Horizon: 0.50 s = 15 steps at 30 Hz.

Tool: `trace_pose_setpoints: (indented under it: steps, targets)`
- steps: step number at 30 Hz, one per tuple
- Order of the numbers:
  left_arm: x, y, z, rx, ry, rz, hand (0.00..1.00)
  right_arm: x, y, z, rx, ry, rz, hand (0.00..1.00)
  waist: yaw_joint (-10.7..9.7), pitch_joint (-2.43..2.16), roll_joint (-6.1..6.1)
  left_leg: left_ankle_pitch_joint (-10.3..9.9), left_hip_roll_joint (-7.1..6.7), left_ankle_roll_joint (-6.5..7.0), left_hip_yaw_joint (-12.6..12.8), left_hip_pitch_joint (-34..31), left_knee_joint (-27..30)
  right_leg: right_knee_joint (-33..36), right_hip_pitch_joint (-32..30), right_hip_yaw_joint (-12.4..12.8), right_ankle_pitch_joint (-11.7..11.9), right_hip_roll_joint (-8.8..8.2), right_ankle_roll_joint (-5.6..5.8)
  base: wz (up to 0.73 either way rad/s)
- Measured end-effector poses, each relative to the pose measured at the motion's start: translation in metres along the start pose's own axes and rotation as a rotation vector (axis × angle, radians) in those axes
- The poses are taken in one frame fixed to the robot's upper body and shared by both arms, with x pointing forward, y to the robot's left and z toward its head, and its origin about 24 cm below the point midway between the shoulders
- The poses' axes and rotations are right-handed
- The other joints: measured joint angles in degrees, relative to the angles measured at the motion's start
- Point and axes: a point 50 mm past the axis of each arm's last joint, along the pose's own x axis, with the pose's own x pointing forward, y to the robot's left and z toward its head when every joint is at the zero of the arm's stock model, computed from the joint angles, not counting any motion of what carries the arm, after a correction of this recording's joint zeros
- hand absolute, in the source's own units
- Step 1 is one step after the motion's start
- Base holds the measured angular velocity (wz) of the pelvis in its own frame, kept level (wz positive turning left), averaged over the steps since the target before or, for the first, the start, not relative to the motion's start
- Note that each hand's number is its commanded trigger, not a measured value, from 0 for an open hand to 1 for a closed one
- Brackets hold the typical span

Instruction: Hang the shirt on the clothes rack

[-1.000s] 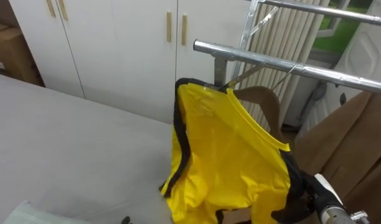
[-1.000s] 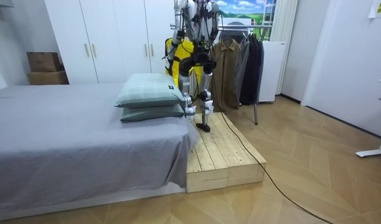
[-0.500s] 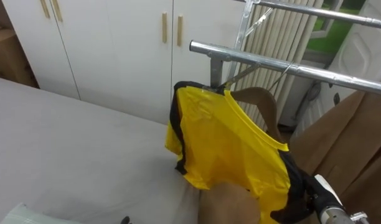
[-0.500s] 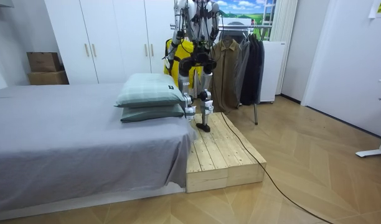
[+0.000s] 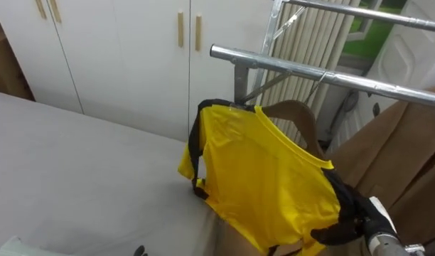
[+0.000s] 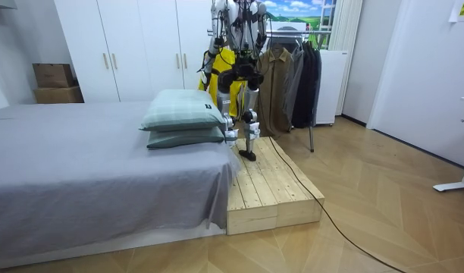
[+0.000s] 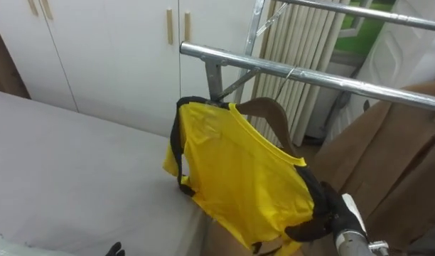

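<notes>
Yellow shirt point(image 5: 267, 178) hangs below the metal rail point(image 5: 310, 67) on a hanger, the right hand point(image 5: 363, 220) open at its sleeve end — the room view adds the robot standing on a wooden platform point(image 6: 274, 189) beside the bed point(image 6: 88, 167).

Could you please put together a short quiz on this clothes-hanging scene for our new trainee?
1. True or false: the yellow shirt hangs close to the metal rail.
2. What is open beside the shirt's dark edge? A. a person's hand B. the robot's right hand C. a clothes peg
3. Fill in: the coat to the right of the shirt is ___.
Key: 1 true; 2 B; 3 brown.
</notes>
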Motion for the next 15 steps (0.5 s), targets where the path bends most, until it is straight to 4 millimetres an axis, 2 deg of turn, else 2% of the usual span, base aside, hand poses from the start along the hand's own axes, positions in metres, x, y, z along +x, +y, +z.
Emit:
trace_pose_setpoints:
  steps: [4, 6, 15]
  targets:
    - [0.000, 0.000, 0.001, -0.007, -0.005, 0.003, 0.00, 0.000, -0.004, 0.021, 0.011, -0.090, -0.047, 0.00, -0.68, -0.13, 0.63, 0.00, 0.05, 0.00, 0.16, -0.01, 0.00, -0.01, -0.04, 0.06, 0.01, 0.05, -0.03, -0.01]
    - [0.000, 0.000, 0.001, -0.012, -0.009, 0.011, 0.00, 0.000, -0.007, 0.029, 0.010, -0.125, -0.084, 0.00, -1.65, -0.41, 1.07, 0.00, 0.04, 0.00, 0.23, 0.02, 0.00, 0.09, 0.00, -0.05, 0.01, 0.02, -0.04, 0.02]
    - [-0.001, 0.002, -0.001, -0.011, -0.005, 0.027, 0.00, -0.002, -0.013, 0.047, 0.026, -0.200, -0.165, 0.00, -3.23, -0.41, 1.22, 0.00, 0.06, 0.01, 0.54, -0.02, 0.00, 0.21, -0.18, 0.26, -0.03, 0.09, -0.03, 0.00]
